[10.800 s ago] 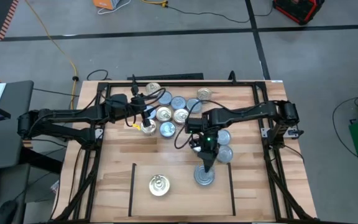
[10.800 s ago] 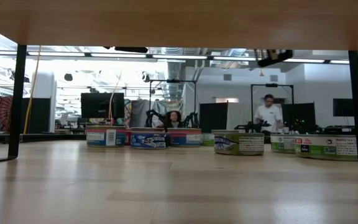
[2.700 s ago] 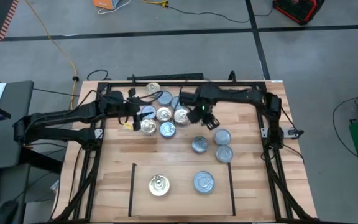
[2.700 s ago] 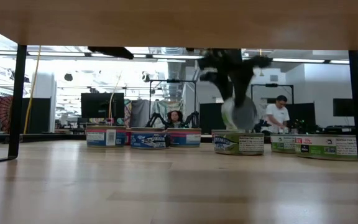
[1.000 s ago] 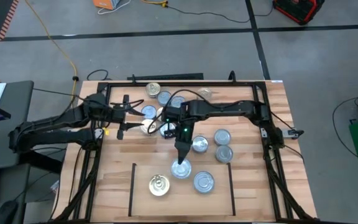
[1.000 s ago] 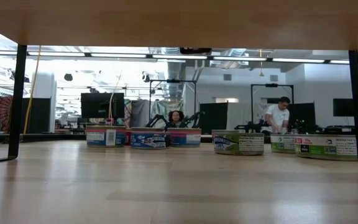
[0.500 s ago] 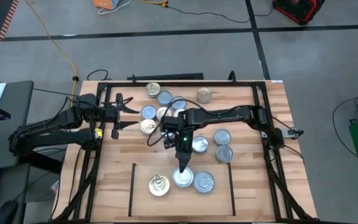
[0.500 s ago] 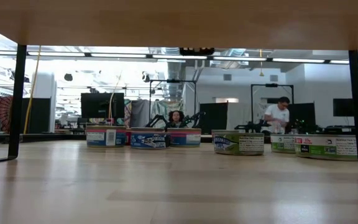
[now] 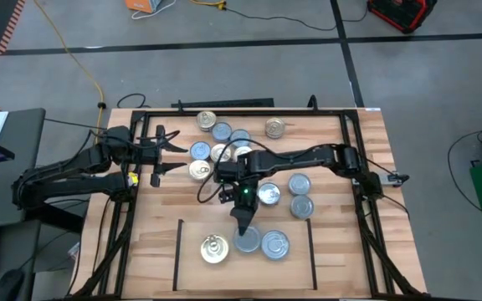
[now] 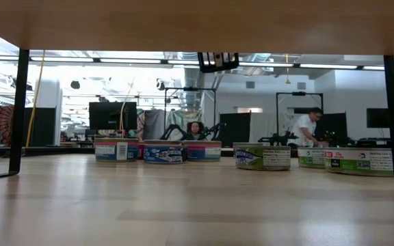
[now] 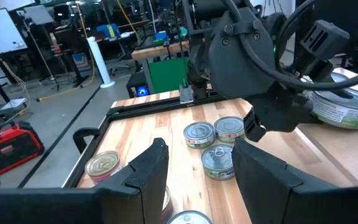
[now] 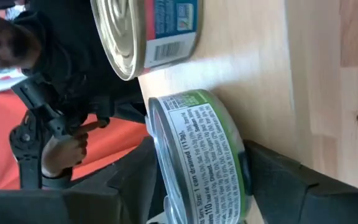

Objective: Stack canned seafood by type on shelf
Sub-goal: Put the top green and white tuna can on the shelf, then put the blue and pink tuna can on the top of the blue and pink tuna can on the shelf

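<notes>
Tin (image 9: 247, 242) on shelf (image 9: 192, 255) between spread right claw (image 9: 245, 231) fingers, six o'clock of cluster; left claw (image 9: 159, 155) parted, empty, nine o'clock.

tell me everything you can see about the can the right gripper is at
The can is a small, flat, round tin with a silver metal top and a green and white paper label printed with small text. It sits on the light wood shelf, between a gold-topped can and a silver-topped can, close beside the latter. The right gripper is over it, jaws on either side of it; whether they grip it is unclear.
</notes>
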You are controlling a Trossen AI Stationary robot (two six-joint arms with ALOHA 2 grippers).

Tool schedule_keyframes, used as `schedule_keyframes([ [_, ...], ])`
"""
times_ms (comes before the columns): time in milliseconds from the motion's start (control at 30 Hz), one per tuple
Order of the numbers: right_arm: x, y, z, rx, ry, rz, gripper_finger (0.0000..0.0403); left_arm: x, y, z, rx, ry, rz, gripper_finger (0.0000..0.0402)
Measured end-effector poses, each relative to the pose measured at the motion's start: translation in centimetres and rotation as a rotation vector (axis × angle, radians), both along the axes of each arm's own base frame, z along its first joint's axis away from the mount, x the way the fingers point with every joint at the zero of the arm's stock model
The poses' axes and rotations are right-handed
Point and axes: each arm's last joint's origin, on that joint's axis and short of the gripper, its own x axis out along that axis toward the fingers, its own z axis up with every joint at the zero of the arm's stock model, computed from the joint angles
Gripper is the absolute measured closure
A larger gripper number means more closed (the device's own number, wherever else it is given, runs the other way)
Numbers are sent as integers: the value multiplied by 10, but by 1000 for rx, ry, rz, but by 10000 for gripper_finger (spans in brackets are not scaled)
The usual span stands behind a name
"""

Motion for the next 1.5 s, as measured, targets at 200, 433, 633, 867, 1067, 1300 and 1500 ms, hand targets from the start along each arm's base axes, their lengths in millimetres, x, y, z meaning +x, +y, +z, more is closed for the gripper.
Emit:
schedule_keyframes([
  [200, -3, -19, 18, -21, -48, -49, 134, 0, 0, 0, -5, 0, 7, 233],
  [433, -4, -13, 18, -35, -57, -32, 133, 0, 0, 0, -5, 0, 13, 233],
  [633, -11, -30, 31, -113, -84, -85, 133, 0, 1, 0, -8, 0, 29, 233],
  [867, -17, -26, 31, -195, -52, -82, 132, 0, 1, 0, -12, 0, 33, 233],
  [1067, -19, -7, 30, -179, -50, -34, 132, 0, 1, 0, -8, 1, 33, 233],
  [1300, -16, 16, 32, -165, -68, -20, 132, 0, 1, 0, -9, 1, 37, 233],
  [1500, -13, 29, 34, -154, -89, -23, 132, 0, 1, 0, -12, 0, 37, 233],
])
